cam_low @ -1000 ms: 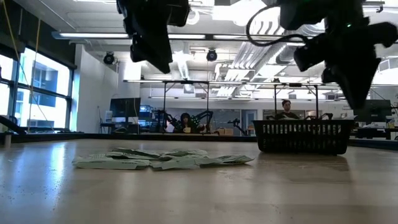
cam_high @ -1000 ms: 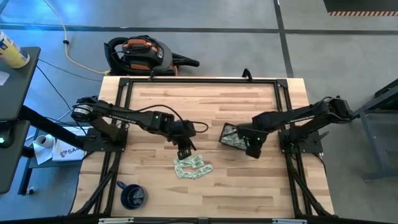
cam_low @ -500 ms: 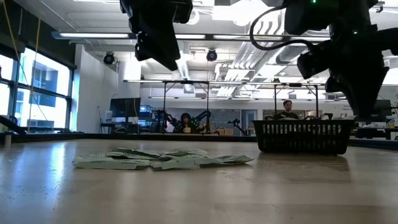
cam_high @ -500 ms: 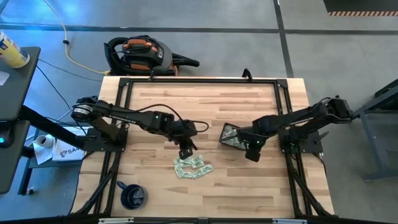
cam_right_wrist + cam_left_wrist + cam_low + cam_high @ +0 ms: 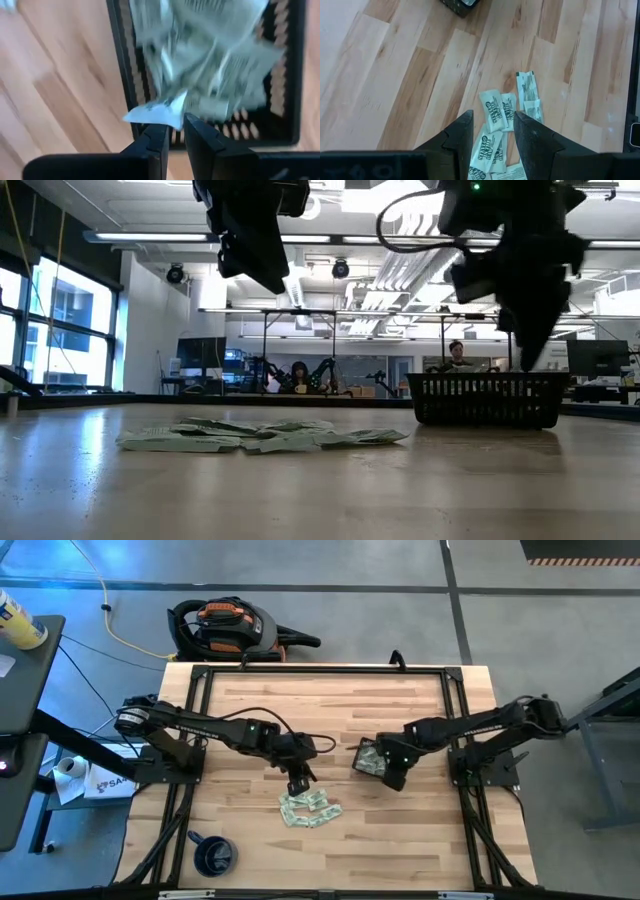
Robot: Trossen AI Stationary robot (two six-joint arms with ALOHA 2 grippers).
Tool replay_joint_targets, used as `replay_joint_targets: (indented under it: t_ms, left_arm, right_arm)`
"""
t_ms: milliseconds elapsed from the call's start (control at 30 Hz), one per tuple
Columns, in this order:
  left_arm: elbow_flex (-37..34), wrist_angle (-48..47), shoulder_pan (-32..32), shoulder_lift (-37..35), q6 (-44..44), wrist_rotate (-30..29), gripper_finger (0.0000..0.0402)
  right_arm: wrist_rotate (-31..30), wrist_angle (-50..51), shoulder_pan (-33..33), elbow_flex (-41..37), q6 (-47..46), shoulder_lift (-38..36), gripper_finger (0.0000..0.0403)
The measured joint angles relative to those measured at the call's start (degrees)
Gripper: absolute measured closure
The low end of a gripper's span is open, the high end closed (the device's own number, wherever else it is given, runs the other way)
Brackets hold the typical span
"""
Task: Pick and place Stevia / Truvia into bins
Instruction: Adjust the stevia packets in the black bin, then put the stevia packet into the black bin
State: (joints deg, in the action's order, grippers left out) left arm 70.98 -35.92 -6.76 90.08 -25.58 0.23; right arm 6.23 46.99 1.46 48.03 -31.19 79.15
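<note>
Our right claw point(image 5: 174, 131) hangs over the near edge of the black tray point(image 5: 362, 750), its fingers pinching the corner of a pale sachet point(image 5: 156, 111); more sachets already lie heaped in that tray. Our left claw point(image 5: 492, 131) hovers above the loose pile of Stevia sachets point(image 5: 310, 808) on the wooden surface point(image 5: 400, 840), its fingers spread with nothing between them. Nearer the front edge stands a dark blue mug point(image 5: 213, 855). Beyond the surface, a vacuum cleaner point(image 5: 225, 627) rests on the floor.

sachets point(image 5: 310, 809) left of tray point(image 5: 366, 761), mug point(image 5: 212, 856) front-left
</note>
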Motion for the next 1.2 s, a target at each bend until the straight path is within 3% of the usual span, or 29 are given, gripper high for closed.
replay_joint_targets:
  t_ms: [200, 433, 533, 633, 767, 867, 1100, 1200]
  left_arm:
    - [0.0, 0.03, 0.0, 0.0, -0.09, 0.02, 0.0227]
    - [0.0, -0.09, 0.0, 0.02, -0.15, -0.81, 0.0227]
    - [0.01, -0.84, -0.03, 0.02, -0.12, 1.08, 0.0227]
    - [-0.51, -2.28, -0.81, 0.02, 1.17, 2.37, 0.0227]
    - [-4.86, -0.19, -3.0, 0.32, 0.84, -2.56, 0.0226]
    - [-7.52, 5.67, -3.96, 1.68, -1.82, -3.44, 0.021]
    - [-7.3, 21.68, -3.74, 9.26, -4.38, -2.56, 0.0139]
    - [-6.19, 21.08, -3.76, 13.64, -2.81, -2.51, 0.0132]
  right_arm:
    - [-5.84, -2.32, -4.16, -0.25, 0.59, 0.06, 0.035]
    - [-3.98, -4.71, -7.01, -0.21, 2.93, 3.27, 0.0338]
    - [-2.29, -3.69, -5.65, 0.63, 3.15, 2.99, 0.0336]
    - [-4.83, -1.49, -2.82, 2.59, 3.21, 1.03, 0.0336]
    - [-7.73, -0.98, 1.11, 4.98, 2.91, -2.34, 0.0325]
    - [-9.19, -0.98, 3.59, 5.86, 1.43, -3.68, 0.0294]
    - [-11.9, 2.43, 7.65, 5.92, -3.22, -3.85, 0.0177]
    - [-12.23, 4.04, 9.14, 5.92, -5.81, -3.85, 0.0142]
